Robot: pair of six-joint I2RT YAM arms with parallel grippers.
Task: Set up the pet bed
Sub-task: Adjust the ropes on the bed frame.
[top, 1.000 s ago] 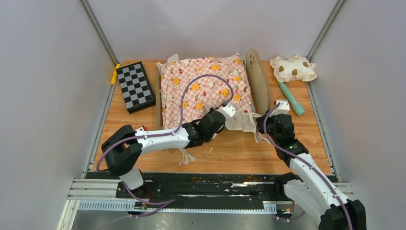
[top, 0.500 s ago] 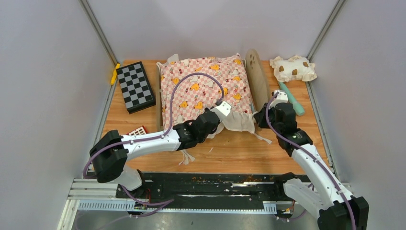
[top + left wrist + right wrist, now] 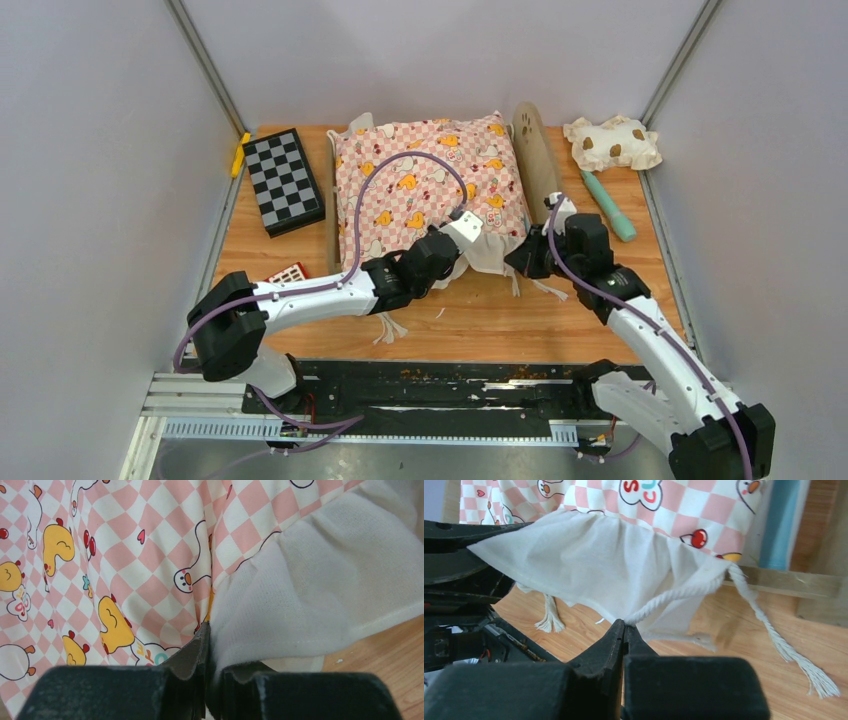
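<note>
Leftward since earlier frame: right fingers [image 3: 609,645], close to left fingers [image 3: 192,652], pinched shut on cord [image 3: 674,596]. Left fingers narrow, ruffle [image 3: 310,590] in gap; cannot tell if gripped. Beyond both fingers: cushion [image 3: 430,180] atop pet bed [image 3: 535,160], on desk [image 3: 480,320].

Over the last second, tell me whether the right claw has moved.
Yes. The right claw has shifted left, away from the teal stick.

Pale grey walls [image 3: 90,200], wooden tabletop [image 3: 480,325], metal corner posts [image 3: 207,65]
</note>
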